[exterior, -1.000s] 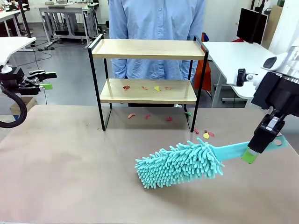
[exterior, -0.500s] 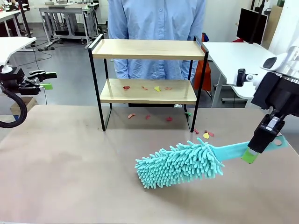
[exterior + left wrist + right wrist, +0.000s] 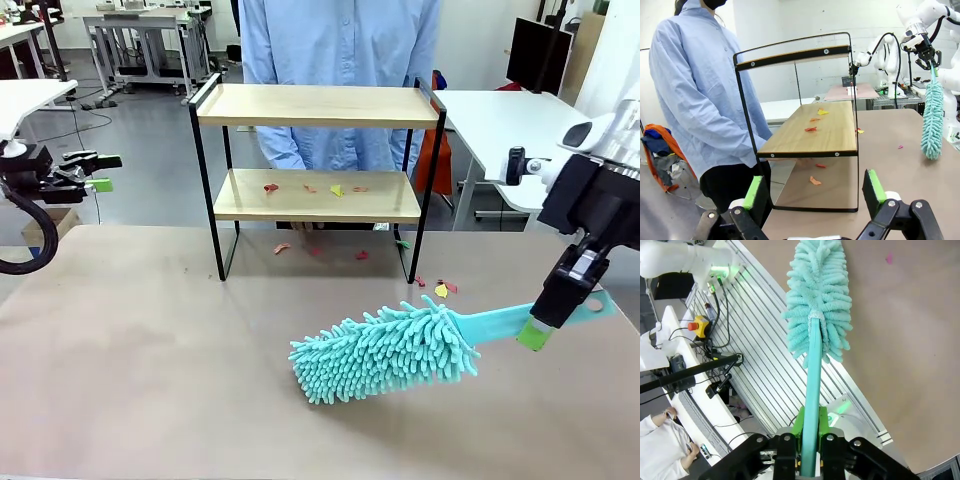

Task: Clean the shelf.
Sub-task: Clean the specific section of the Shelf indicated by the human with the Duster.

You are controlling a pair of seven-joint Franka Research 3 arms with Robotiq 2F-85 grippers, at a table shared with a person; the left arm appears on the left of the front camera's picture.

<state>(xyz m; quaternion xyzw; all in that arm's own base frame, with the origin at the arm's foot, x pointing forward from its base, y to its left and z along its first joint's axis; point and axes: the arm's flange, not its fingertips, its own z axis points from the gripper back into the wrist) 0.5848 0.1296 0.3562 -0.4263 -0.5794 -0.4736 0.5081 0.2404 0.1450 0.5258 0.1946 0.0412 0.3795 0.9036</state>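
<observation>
Only the person (image 3: 340,40) has shifted, leaning a little to one side behind the shelf (image 3: 315,105), and what looks like a hand (image 3: 300,228) now shows just under the lower board; both arms and the duster lie as they did a second ago.

The right claw (image 3: 540,325) is clamped on the flat handle of the teal duster (image 3: 385,352), whose fluffy head stretches away from it and rests on the table (image 3: 150,350). Beyond that head, farther from the claw, stands the shelf, upright near the far edge in front of the person. Coloured scraps (image 3: 337,189) lie on its lower board, more lie on the table between its legs, and a few more (image 3: 441,290) lie by the shelf's right foot.

The right wrist view looks straight down the handle: the right claw (image 3: 810,425) pinches it between its green pads, and the duster (image 3: 816,295) points out over the brown tabletop. It also shows a ribbed metal frame beside the table, cables and a yellow box with a red button (image 3: 699,326).

The left claw (image 3: 98,172) hangs well off to the side of the shelf, jaws wide and holding nothing. Its own view shows the left claw (image 3: 812,192) gaping, the shelf (image 3: 815,132) end-on just ahead, the person (image 3: 700,90) side-on next to it, and, farther off, the duster (image 3: 931,120) gripped by the right claw (image 3: 926,52).

White tables and a dark monitor (image 3: 540,55) stand behind on a grey floor.
</observation>
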